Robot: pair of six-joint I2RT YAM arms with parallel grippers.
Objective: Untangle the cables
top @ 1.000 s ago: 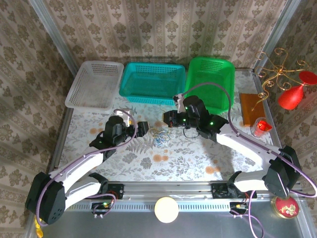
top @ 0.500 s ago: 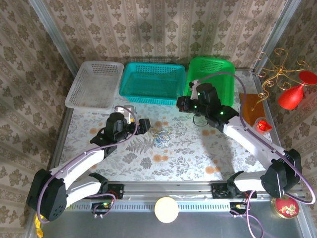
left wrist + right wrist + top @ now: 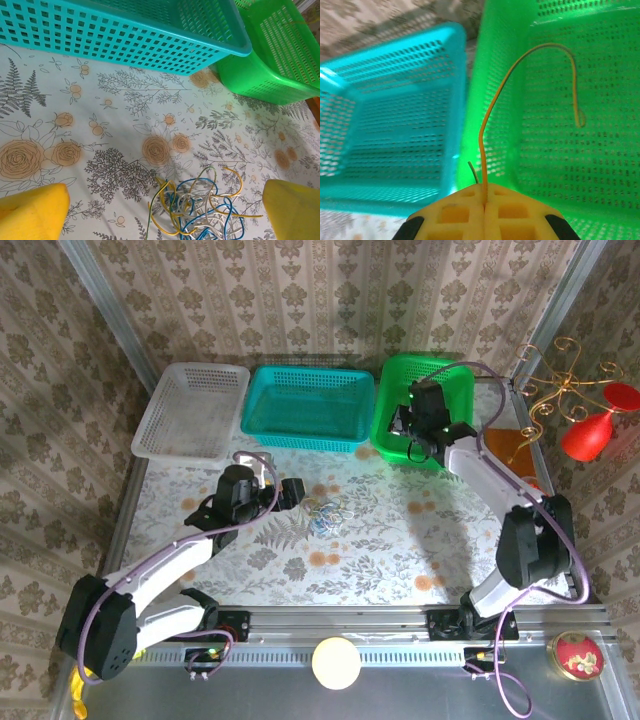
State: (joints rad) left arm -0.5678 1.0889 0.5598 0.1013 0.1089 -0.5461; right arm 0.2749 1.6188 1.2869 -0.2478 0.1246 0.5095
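Where cables (image 3: 197, 212) lie, bare table (image 3: 120, 112) surrounds them.

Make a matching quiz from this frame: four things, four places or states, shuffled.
Things:
1 right hand
2 left hand
3 clump
4 white basket

Places or states:
A at the far left of the table
B open, beside the clump
C shut on a wire, over the green basket
D tangled, lying on the table

Pairs: 1-C, 2-B, 3-D, 4-A
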